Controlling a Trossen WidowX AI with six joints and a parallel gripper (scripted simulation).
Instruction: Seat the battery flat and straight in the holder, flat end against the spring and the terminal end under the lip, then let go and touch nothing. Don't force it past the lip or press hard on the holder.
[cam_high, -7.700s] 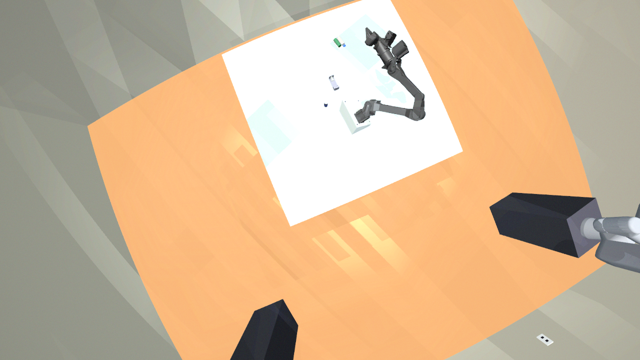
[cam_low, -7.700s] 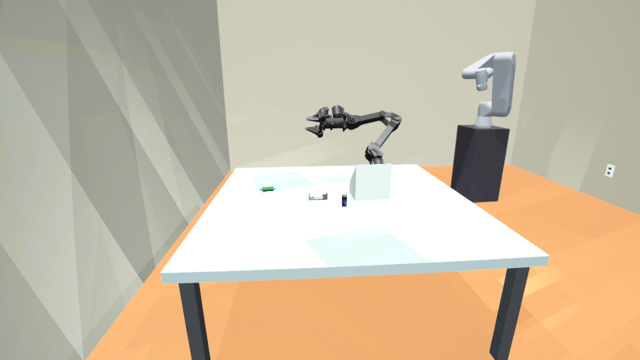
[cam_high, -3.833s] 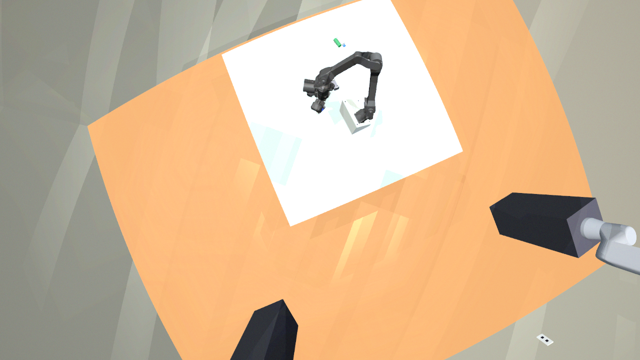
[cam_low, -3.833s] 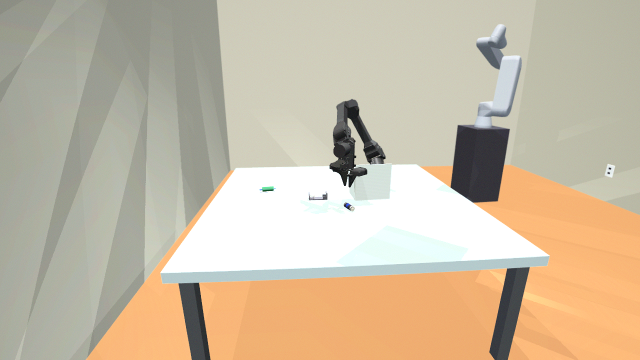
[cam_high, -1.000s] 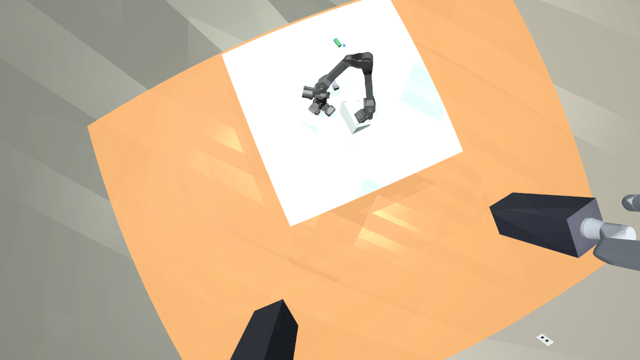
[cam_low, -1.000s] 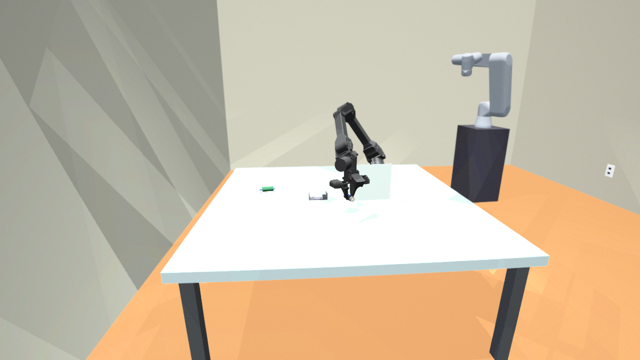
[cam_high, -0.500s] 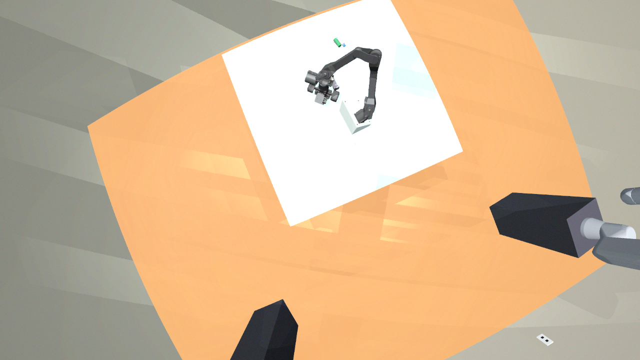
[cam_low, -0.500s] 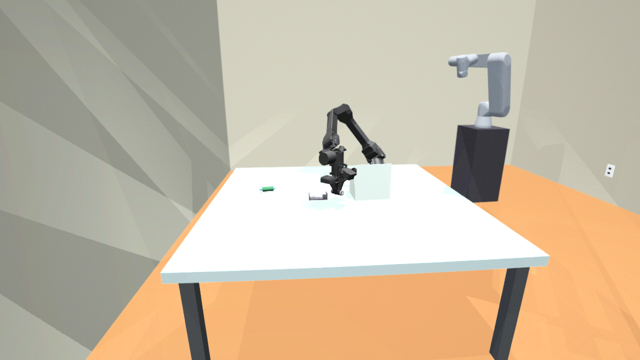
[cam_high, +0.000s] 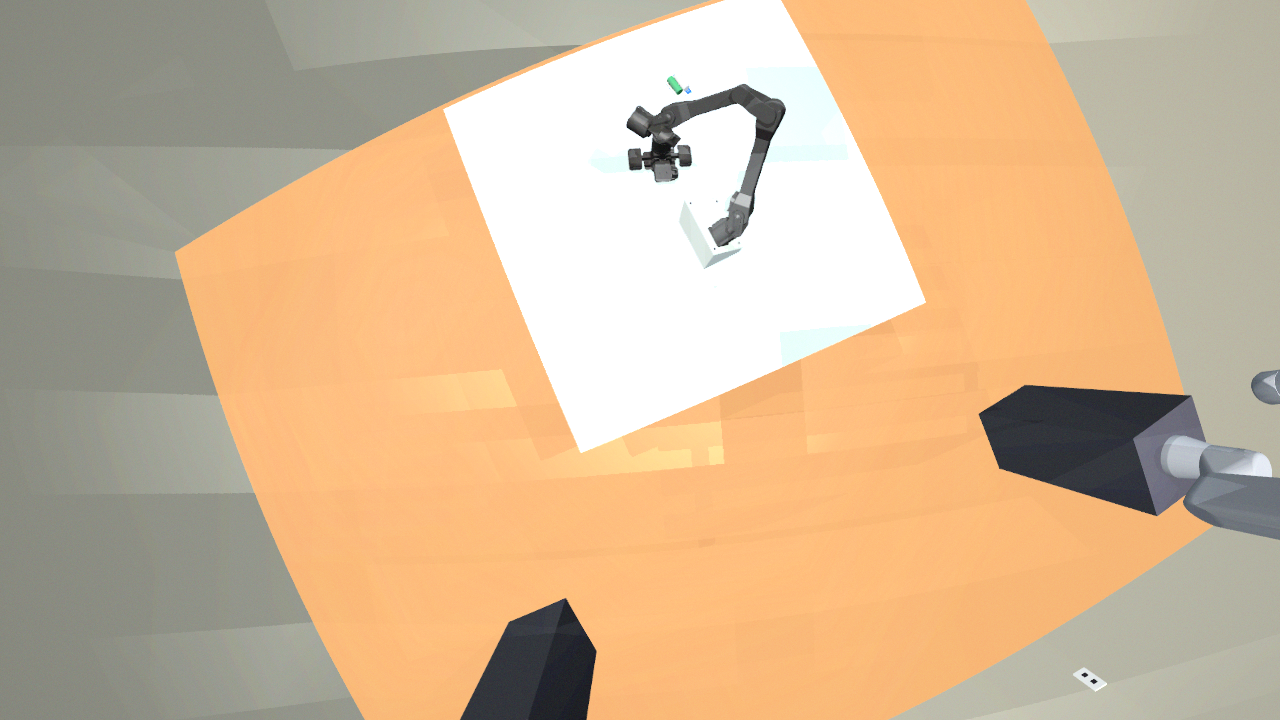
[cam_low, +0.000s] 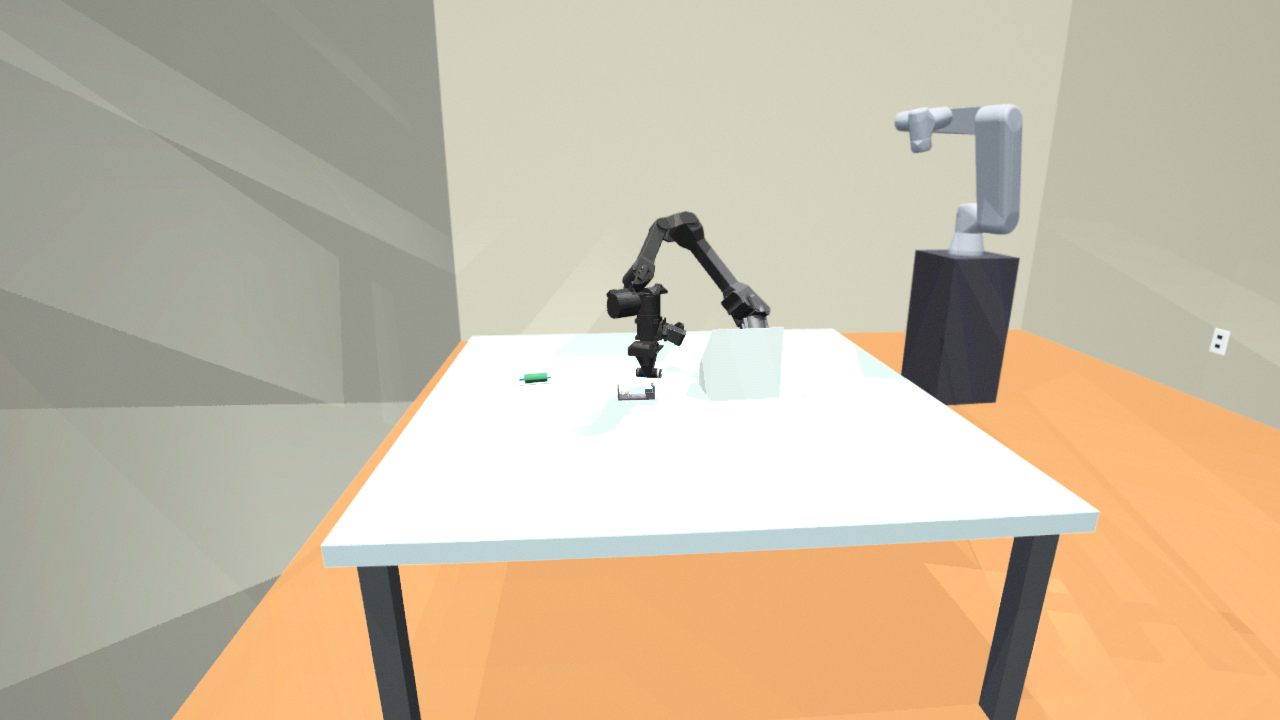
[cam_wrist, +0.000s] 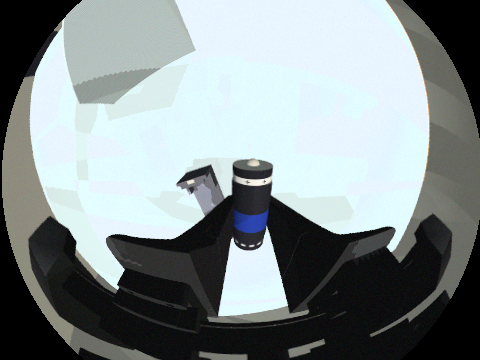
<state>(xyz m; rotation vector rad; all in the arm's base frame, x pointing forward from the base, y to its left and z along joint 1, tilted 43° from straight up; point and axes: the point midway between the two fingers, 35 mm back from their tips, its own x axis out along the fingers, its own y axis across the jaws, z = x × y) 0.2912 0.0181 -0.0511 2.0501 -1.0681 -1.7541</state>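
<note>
Gripper (cam_wrist: 252, 248) clamps the battery (cam_wrist: 252, 206); holder (cam_wrist: 202, 188) sits at ten o'clock, so a tilted descent could jam the lip.

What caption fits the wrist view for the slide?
Black pincer shut on the black, blue-banded cylindrical battery, small grey holder just left beyond it on the white table.

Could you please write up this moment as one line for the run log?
phase: carry | end effector: shut on battery | battery: above table, near holder, not seated | green cylinder: untouched
</note>
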